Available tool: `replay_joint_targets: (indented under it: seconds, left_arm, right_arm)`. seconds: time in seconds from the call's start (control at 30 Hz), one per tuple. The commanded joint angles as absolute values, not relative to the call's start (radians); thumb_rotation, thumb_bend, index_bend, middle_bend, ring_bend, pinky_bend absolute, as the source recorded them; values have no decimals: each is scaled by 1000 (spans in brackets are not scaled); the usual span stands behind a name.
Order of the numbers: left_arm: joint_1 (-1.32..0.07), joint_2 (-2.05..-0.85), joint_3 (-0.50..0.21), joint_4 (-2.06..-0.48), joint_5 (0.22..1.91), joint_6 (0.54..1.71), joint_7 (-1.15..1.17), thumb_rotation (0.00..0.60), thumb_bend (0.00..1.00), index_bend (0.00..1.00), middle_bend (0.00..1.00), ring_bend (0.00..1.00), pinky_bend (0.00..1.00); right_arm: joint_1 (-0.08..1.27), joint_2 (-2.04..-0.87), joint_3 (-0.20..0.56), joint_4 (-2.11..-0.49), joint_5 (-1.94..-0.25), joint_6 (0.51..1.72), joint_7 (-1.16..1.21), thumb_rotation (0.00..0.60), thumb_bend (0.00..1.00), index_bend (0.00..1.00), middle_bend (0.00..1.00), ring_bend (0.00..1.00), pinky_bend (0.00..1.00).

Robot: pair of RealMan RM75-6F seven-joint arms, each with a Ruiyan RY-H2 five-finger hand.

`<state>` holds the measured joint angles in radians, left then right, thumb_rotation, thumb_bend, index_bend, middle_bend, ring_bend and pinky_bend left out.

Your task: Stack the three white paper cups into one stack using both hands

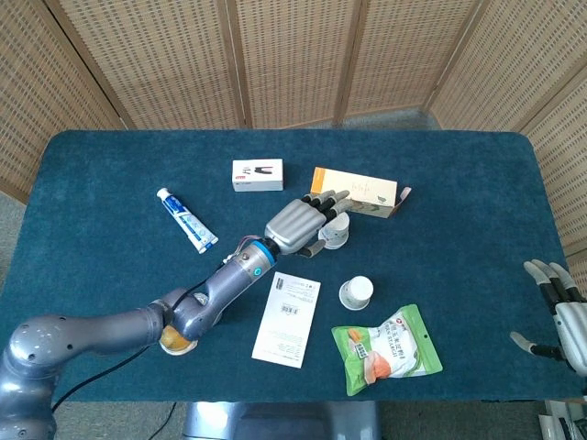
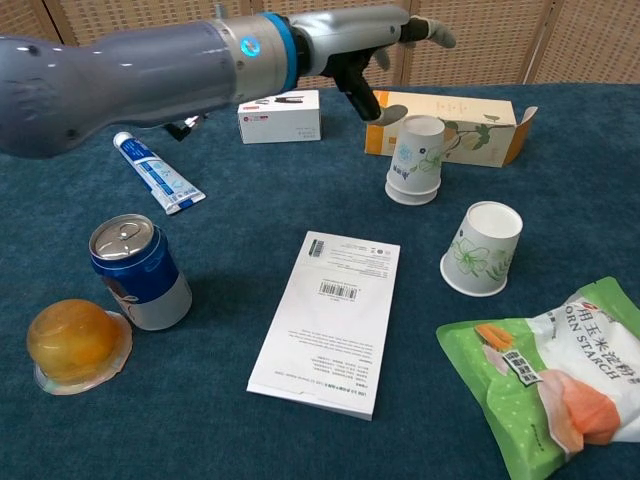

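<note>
Two white flower-print paper cups sit nested mouth-down as one stack (image 2: 415, 160) (image 1: 337, 234) in front of the carton. My left hand (image 2: 370, 45) (image 1: 298, 222) hovers just up and left of the stack, fingers spread, holding nothing and not touching it. The third cup (image 2: 483, 248) (image 1: 356, 292) stands alone mouth-down, nearer the front and to the right of the stack. My right hand (image 1: 561, 313) is off the table's front right corner with its fingers apart and empty; the chest view does not show it.
An orange-and-white carton (image 2: 455, 125) lies behind the stack. A small white box (image 2: 280, 115), a toothpaste tube (image 2: 155, 172), a blue can (image 2: 138, 272) and an orange jelly cup (image 2: 78, 345) lie left. A booklet (image 2: 328, 320) and a green corn starch bag (image 2: 545, 375) lie in front.
</note>
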<state>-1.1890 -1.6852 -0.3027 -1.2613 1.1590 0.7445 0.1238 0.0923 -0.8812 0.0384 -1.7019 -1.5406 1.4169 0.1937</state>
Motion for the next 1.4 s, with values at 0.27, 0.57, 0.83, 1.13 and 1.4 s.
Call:
replay_joint_targets:
  seconds: [0.27, 0.57, 0.83, 1.13, 1.4]
  left_arm:
    - [-891, -1319, -139, -1764, 1208, 1009, 231, 600, 494, 0, 0, 0, 166]
    - [-720, -1179, -41, -1884, 1327, 1154, 174, 600, 495, 0, 0, 0, 166]
    - [-602, -1116, 20, -1910, 1407, 1240, 113, 600, 495, 0, 0, 0, 166]
    - [-509, -1073, 35, -1878, 1449, 1295, -31, 600, 495, 0, 0, 0, 165]
    - [-458, -1051, 29, -1856, 1480, 1331, -82, 600, 494, 0, 0, 0, 160]
  right_arm:
    - [143, -906, 63, -1669, -1555, 1383, 232, 600, 214, 0, 0, 0, 402]
    - [209, -936, 85, -1644, -1578, 1339, 253, 600, 246, 0, 0, 0, 402]
    - [288, -969, 108, -1625, -1587, 1275, 260, 600, 263, 0, 0, 0, 428]
    - [377, -987, 139, -1644, -1576, 1197, 224, 600, 235, 0, 0, 0, 448]
    - [464, -1017, 160, -1652, -1547, 1100, 192, 600, 235, 0, 0, 0, 447]
